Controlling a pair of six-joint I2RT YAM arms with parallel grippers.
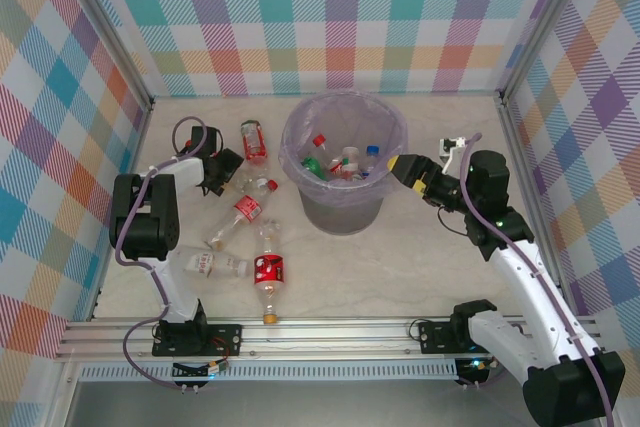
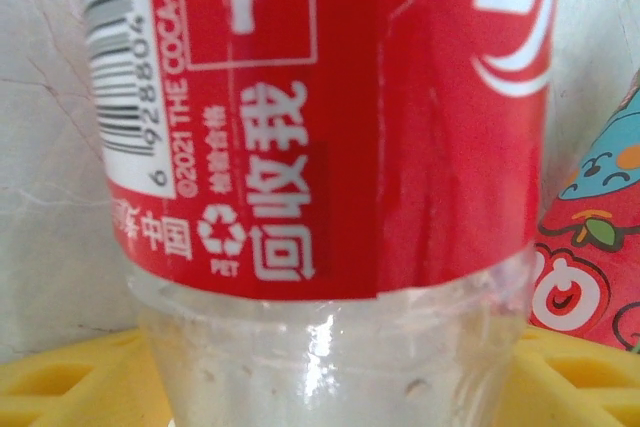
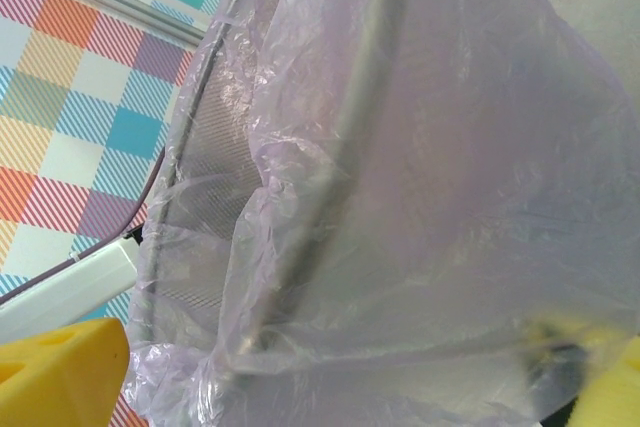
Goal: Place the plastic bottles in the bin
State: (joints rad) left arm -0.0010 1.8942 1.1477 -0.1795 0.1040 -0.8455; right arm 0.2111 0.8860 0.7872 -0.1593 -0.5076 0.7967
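**A:** Where are the plastic bottles (image 1: 268, 272)?

**B:** Overhead view: several lie on the bench (image 1: 420, 257), left of the bin (image 1: 340, 215). Others sit inside the bin, overlapping, so their number is hard to read.

**A:** And the left fingers (image 2: 60, 392)?

**B:** Left wrist view: the yellow pads flank the clear end of a red-labelled bottle (image 2: 330, 147), whose upper part is cut off by the frame. Contact cannot be made out, so I cannot tell whether it is gripped. A cartoon-labelled bottle (image 2: 600, 247) is cropped at the right edge. Overhead, the arm's own wrist covers this spot.

**A:** The right fingers (image 3: 60, 372)?

**B:** Right wrist view: spread wide, gripping nothing, close against the bin's lavender bag (image 3: 400, 197). One pad is blurred, seemingly behind a fold of plastic. The overhead view places them just beside the bin's right rim.
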